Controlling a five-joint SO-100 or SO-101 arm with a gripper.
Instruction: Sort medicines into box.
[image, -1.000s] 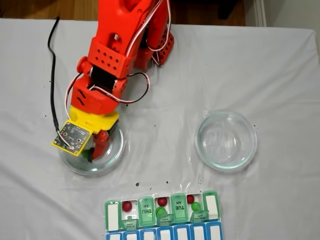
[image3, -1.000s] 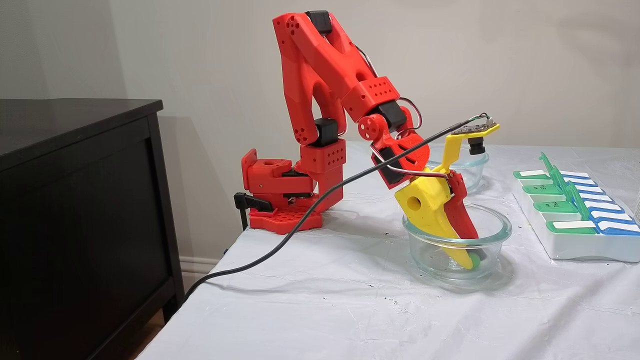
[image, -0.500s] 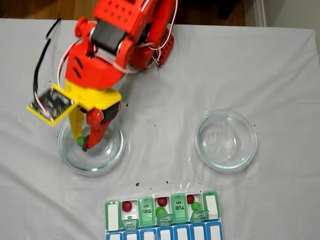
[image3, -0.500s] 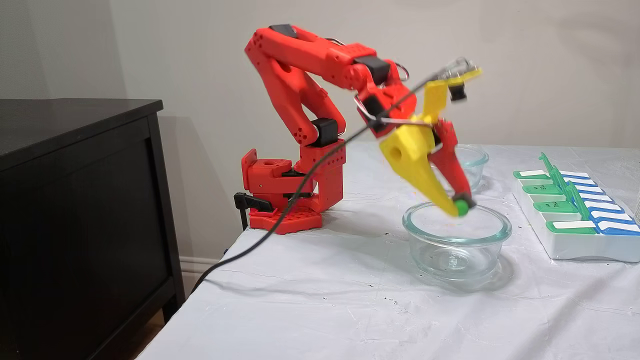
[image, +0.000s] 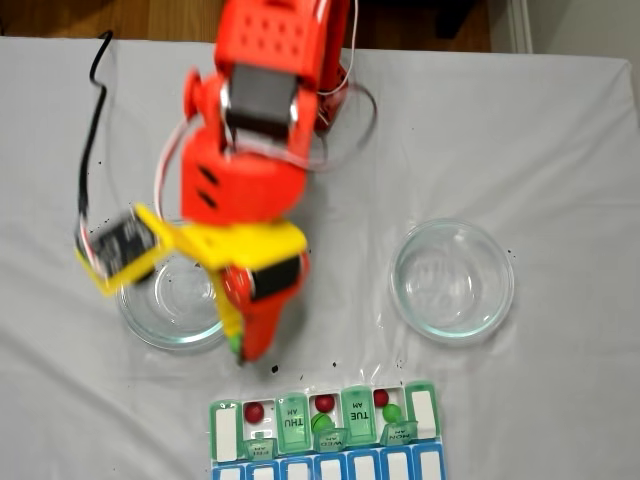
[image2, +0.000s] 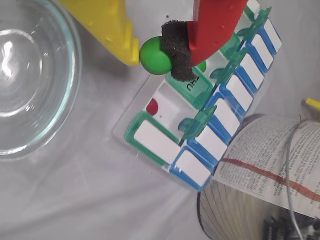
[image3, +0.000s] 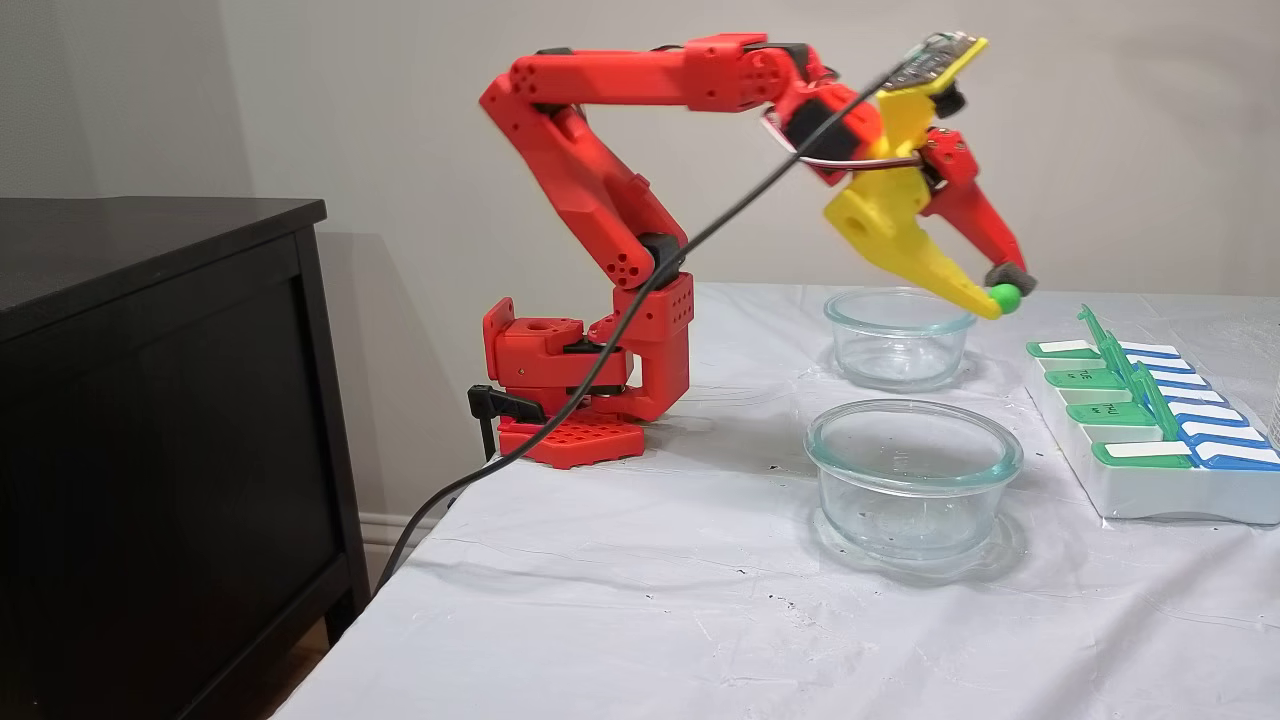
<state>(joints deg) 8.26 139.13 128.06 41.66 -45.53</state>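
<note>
1. My red arm's two-finger gripper (image3: 1003, 296), one finger yellow and one red with a black foam pad, is clamped on a small round bright green pill (image2: 155, 54).
2. From the side fixed view I see the pill held high in the air, above the white cloth-covered table (image3: 650, 620), between the two round clear glass dishes (image3: 913, 478) and the rectangular white pill organizer with green and blue lids (image3: 1150, 470).
3. In the wrist view the pill hangs over the near edge of the organizer (image2: 150, 137).
4. In the overhead fixed view several green lids stand open; dark red pills (image: 254, 411) and green pills (image: 391, 412) lie in the open compartments.
</note>
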